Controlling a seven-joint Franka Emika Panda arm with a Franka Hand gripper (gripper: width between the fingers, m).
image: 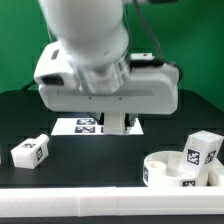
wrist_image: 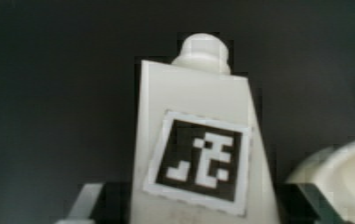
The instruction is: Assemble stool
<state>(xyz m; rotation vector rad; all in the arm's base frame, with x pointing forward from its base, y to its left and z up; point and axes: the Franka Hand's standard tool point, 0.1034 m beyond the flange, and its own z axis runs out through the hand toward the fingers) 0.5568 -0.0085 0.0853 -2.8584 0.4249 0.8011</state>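
Observation:
In the wrist view a white stool leg [wrist_image: 192, 110] with a black-and-white tag and a round peg at its far end sits between my fingers [wrist_image: 89, 205]. My gripper [wrist_image: 195, 206] is shut on it. In the exterior view the gripper [image: 119, 122] hangs under the big white hand, low over the dark table. The round ring-like seat [image: 166, 168] lies at the exterior view's right, and its rim shows in the wrist view [wrist_image: 343, 172]. A second leg [image: 203, 150] stands slanted in the seat. A third leg [image: 30, 151] lies on the table at the exterior view's left.
The marker board [image: 84, 125] lies flat on the table just behind the gripper. A white rail [image: 80, 206] runs along the front edge. A green wall stands behind the arm.

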